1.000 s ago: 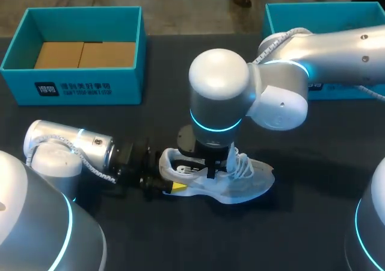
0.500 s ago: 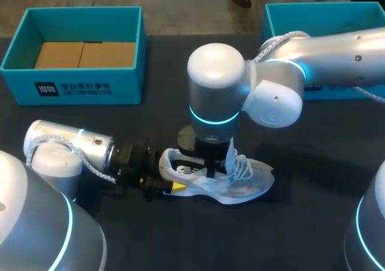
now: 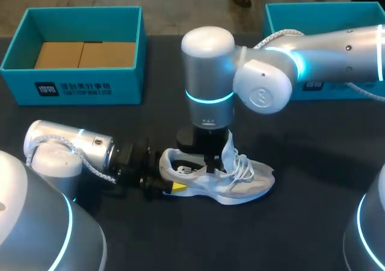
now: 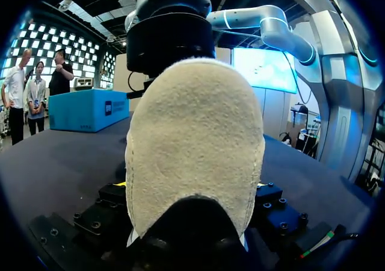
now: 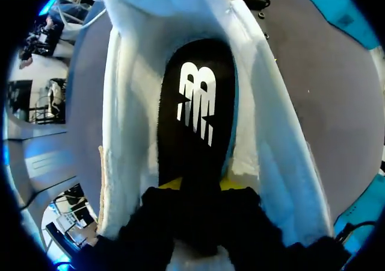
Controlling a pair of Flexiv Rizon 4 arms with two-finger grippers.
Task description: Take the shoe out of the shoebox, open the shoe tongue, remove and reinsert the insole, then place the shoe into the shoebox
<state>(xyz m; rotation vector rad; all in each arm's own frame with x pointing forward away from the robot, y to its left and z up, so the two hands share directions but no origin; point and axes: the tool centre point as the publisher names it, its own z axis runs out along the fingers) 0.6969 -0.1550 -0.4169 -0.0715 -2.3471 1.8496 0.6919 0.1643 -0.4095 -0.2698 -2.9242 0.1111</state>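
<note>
Shoe: our white shoe [image 3: 231, 183] lies on its sole near the middle of the dark table [image 3: 313, 223]. It is outside both boxes, with its heel to the left and its toe to the right.
Tongue: the tongue [image 3: 228, 147] stands up from the laces [image 3: 243, 165], just beside the wrist of our right arm.
Insole: the black insole [image 5: 198, 102], with a white mark on it, sits inside the shoe between the white lining walls. A thin blue edge shows along one side.
Left gripper: our left gripper [image 3: 173, 176] comes in low from the left, at the heel. In its wrist view the beige heel fills the space between the fingers. We see them pressing it from both sides, so the gripper pinches the shoe.
Right gripper: our right gripper [image 5: 201, 185] points straight down into the shoe's opening. Its yellow tips sit on either side of the insole's heel end, pinching it.
Left shoebox: the teal left shoebox [image 3: 24, 72] stands at the far left, well apart from the shoe, with brown cardboard [image 3: 84, 54] on its floor.
Right shoebox: the teal right shoebox [image 3: 283, 12] stands at the far right, partly behind our right arm.
</note>
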